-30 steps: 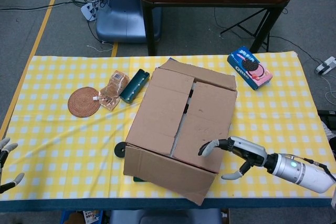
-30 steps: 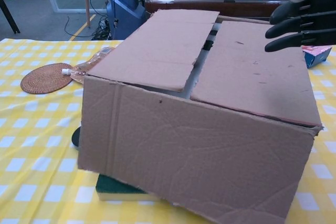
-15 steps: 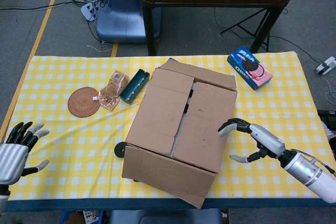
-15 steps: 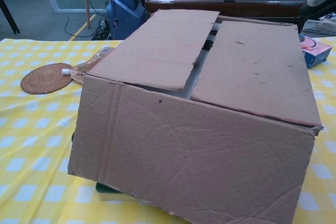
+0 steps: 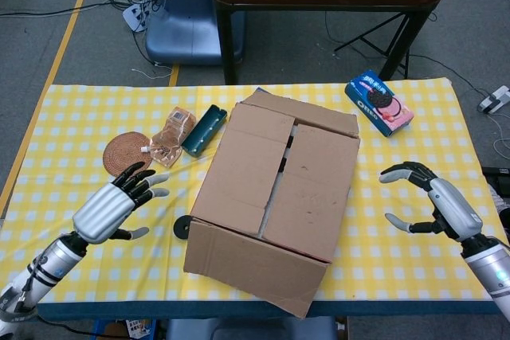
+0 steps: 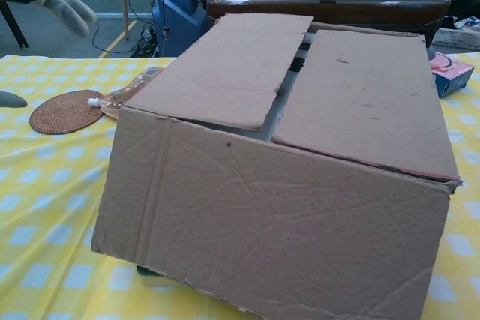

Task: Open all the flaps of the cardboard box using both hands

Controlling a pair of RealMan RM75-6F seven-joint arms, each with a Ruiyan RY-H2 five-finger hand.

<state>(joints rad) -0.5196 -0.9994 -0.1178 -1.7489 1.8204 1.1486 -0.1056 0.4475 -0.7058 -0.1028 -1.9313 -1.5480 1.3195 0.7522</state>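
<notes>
Head and chest views of a cardboard box standing askew near the middle of a yellow checked table, its near flap folded outward and hanging over the front edge while its two long top flaps remain closed, meeting along a narrow central seam. The step in hand appears to be the approach of the left hand to these top flaps, the right having drawn back; opening them is best done by bringing each hand in from its own side, slipping the fingertips under the free edge at the seam, and swinging the flaps outward together so that the light box is not pushed sideways or tipped. The left hand hovers above the table to the left of the box, near a woven coaster, fingers extended and spread, holding and touching nothing. A crumpled clear packet and a dark green case lie between coaster and box. The right hand hovers to the right of the box, apart from it, fingers loosely curved and separated from the thumb, likewise empty. A biscuit packet lies at the far right corner.
</notes>
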